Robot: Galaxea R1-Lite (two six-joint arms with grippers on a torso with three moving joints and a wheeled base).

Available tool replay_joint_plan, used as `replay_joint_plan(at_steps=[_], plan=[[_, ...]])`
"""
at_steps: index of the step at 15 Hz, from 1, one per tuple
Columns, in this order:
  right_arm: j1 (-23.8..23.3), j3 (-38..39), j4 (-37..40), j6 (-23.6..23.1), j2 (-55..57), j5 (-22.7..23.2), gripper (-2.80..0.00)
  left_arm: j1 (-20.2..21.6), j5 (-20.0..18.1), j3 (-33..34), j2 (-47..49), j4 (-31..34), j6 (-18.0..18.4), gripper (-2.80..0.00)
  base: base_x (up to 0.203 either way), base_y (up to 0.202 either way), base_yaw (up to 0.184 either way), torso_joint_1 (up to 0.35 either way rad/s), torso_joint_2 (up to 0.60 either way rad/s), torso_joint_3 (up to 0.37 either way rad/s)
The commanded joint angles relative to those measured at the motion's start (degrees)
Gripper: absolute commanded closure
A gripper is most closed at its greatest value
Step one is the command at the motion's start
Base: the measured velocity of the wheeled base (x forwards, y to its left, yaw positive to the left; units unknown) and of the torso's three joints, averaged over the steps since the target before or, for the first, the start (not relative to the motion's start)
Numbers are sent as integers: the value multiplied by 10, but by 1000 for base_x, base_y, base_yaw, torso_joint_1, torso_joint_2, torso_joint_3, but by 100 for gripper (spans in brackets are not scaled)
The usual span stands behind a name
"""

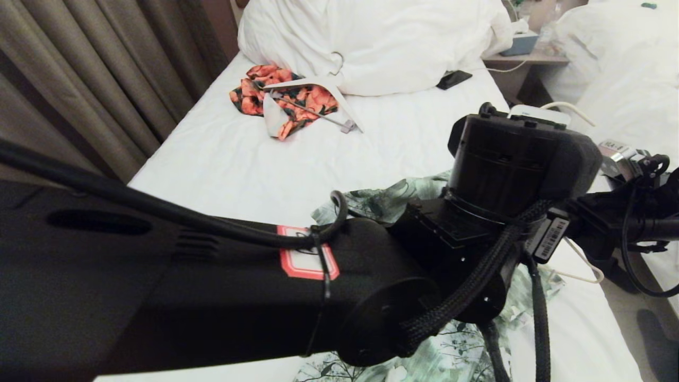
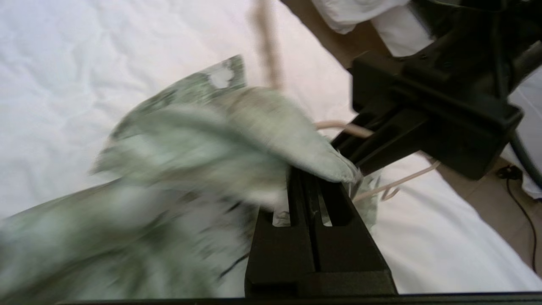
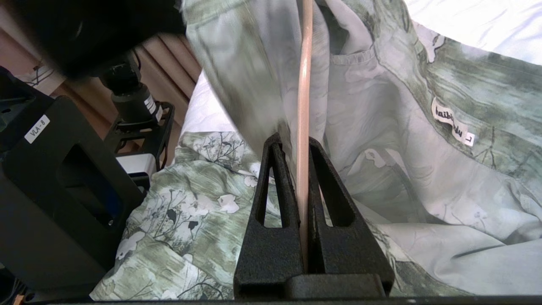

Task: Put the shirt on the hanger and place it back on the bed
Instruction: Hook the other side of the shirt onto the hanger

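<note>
1. The large bed with a plain white sheet (image 1: 223,159) fills the scene, with bulky white pillows (image 1: 371,42) at its far end. The task items lie at the near right, close to the bed's right edge.

2. The short-sleeved collared shirt in a green and white brushed print with white flowers and dark branch lines (image 3: 423,169) lies crumpled on the sheet, partly lifted. Its inside faces up near the collar, where a small white label shows. It is not yet on the hanger.

3. The left gripper (image 2: 315,186) reaches across from the near left. Its jaws are clamped together on a fold of the shirt, which bunches over the fingertips.

4. The right gripper (image 3: 302,169) enters from the right. Its jaws are clamped on the thin cream-coloured wire hanger (image 3: 304,106), whose rod runs up between the fingers against the shirt fabric.

5. Risk: the two grippers work close together, so a wide sweep of the left arm may strike the right gripper or knock the hanger askew.

6. Risk: the thin rod may twist or slip in the jaws if the fabric drags on it.

7. Risk: the fold held is small, so the cloth may pull free, or the hanger end may catch outside the neck opening.
</note>
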Motion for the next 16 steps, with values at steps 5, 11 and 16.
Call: replay_joint_plan(at_steps=[5, 11, 16], plan=[[2, 3, 1, -3, 5, 5, 0, -27, 5, -103, 61, 19, 5, 0, 0, 0, 0, 0, 0, 0], [1, 0, 1, -3, 2, 5, 0, -76, 17, -27, 25, 28, -7, 0, 0, 0, 0, 0, 0, 0], [-3, -1, 1, -3, -1, 5, 0, -89, 23, 72, -12, 25, -49, 0, 0, 0, 0, 0, 0, 0]])
